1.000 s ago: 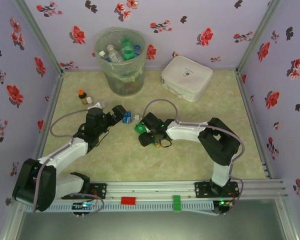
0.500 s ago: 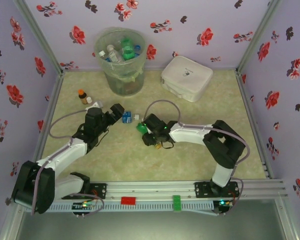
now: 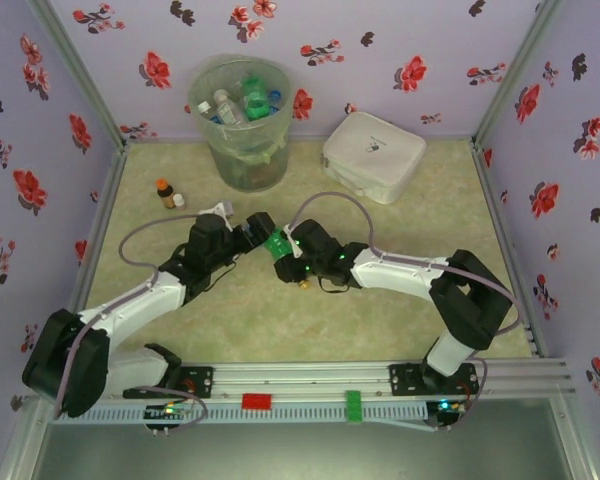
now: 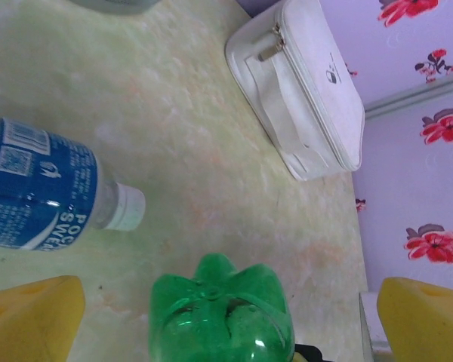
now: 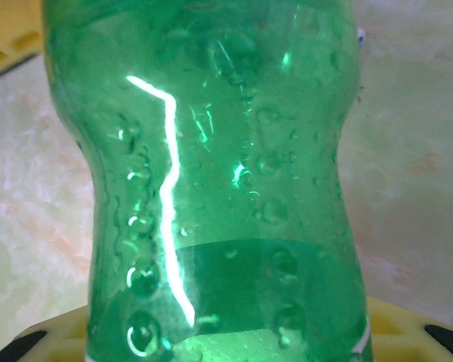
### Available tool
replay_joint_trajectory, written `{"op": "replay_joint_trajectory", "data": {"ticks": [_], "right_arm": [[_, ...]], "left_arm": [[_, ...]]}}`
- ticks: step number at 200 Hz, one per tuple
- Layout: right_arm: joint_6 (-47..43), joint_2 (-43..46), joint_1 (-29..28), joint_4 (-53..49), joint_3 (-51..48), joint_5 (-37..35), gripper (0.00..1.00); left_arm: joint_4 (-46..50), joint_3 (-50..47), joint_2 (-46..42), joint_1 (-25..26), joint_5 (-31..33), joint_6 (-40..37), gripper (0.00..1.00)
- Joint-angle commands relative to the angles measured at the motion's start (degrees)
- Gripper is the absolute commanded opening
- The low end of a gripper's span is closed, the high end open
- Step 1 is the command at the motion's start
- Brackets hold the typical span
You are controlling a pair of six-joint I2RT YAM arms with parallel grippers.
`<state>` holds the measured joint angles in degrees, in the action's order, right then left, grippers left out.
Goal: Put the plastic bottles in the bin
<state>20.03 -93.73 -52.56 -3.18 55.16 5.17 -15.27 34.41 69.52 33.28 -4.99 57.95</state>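
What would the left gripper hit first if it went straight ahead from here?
Most likely the green bottle: its base sits just ahead, between the open fingers of the left gripper, gripped by the right gripper. Depth is hard to judge.

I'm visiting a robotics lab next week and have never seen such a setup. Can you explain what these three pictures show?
These are two robot arms bolted to the near edge of a table, each ending in a two-finger gripper. The wide picture comes from a fixed camera above and behind them. The other two come from small cameras on the wrists. On the table stand a grey bin with several bottles inside, a white box and two small bottles. A blue-labelled bottle lies on its side. The right gripper is shut on a green bottle, which its own camera sees close up. The left gripper is open, its yellow fingers wide apart, facing that bottle's base.
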Motion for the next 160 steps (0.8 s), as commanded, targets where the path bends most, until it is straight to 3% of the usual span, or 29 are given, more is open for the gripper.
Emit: {"op": "replay_joint_trajectory", "data": {"ticks": [1,117,160], "right_arm": [[1.29,2.09,-0.4,3.55,0.4,3.78,0.39],[2.82,-0.35,-0.31,9.6,2.38,8.26,0.41],[4.91,-0.79,-0.19,14.53,1.69,8.65,0.43]], "left_arm": [[-0.12,1.64,0.75,0.82,1.14,-1.16,1.0],[-3.98,1.24,5.34,3.31,3.89,2.63,0.96],[-9.58,-1.93,4.63,3.37,6.22,8.84,0.94]]}}
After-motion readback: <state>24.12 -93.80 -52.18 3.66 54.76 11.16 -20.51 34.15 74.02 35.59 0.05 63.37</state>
